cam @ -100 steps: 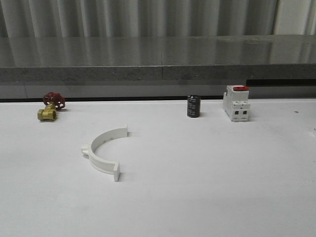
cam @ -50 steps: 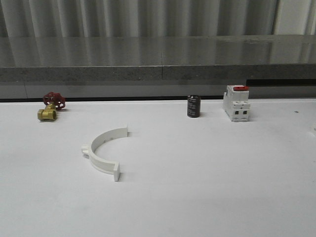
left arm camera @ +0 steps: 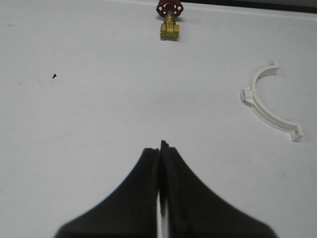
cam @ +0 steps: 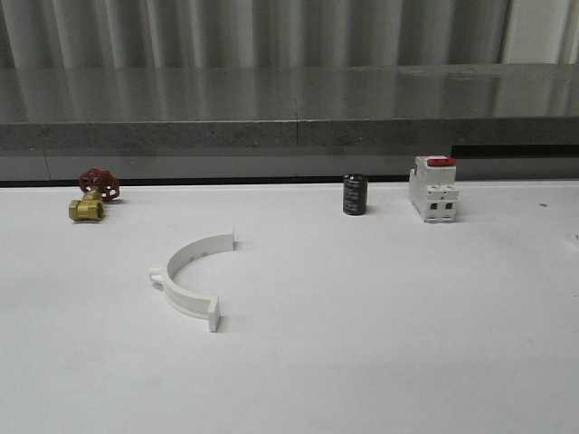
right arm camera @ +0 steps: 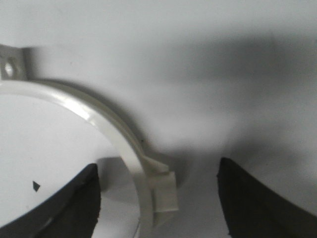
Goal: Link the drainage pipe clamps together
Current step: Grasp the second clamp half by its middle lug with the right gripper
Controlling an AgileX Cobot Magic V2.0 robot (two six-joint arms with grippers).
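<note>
One white half-ring drainage pipe clamp (cam: 192,276) lies flat on the white table (cam: 380,307), left of centre, its open side facing right. It shows again in the left wrist view (left arm camera: 267,106), well off to one side of my left gripper (left arm camera: 161,148), which is shut with nothing in it and hangs over bare table. A second clamp half (right arm camera: 94,115) sits close under my right gripper (right arm camera: 158,183). That gripper is open, and the clamp's side lug (right arm camera: 163,196) lies between the two dark fingers (right arm camera: 79,198) without touching them. Its end tab with a hole (right arm camera: 10,64) is at the far side.
A brass valve with a red handwheel (cam: 90,194) stands at the back left, also (left arm camera: 170,20). A black cylinder (cam: 355,194) and a white block with a red top (cam: 433,188) stand at the back right. A grey ledge (cam: 289,108) runs behind the table.
A small pale shape at the table's right edge in the front view is still only just in frame. The clamp half on the left and the other objects have not moved.
</note>
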